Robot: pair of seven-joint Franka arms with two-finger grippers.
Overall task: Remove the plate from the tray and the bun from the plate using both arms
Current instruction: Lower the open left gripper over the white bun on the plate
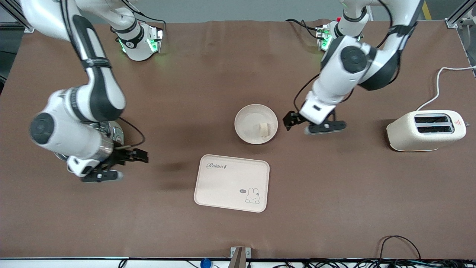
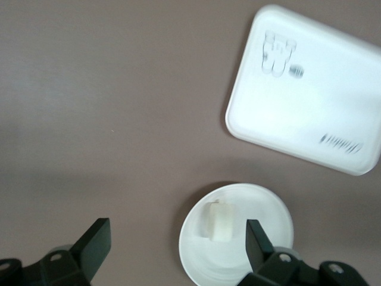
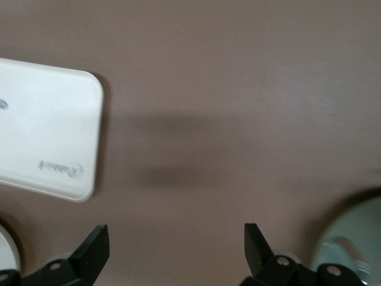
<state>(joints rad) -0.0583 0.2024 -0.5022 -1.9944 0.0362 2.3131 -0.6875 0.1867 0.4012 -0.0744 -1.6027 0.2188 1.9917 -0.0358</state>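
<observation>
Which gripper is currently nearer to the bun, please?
The left. The left gripper hangs open right beside the plate holding the bun, toward the toaster. The right gripper is open over bare table, well off toward the right arm's end.

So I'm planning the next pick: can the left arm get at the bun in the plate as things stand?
Probably yes. The left gripper hangs open just beside the plate, toward the left arm's end of the table, and the bun lies uncovered in it, near that rim. Nothing stands between them.

bun (image 1: 264, 129): in the plate (image 1: 247, 111)
plate: farther than tray (image 1: 223, 186)
toaster (image 1: 425, 130): toward left arm's end
</observation>
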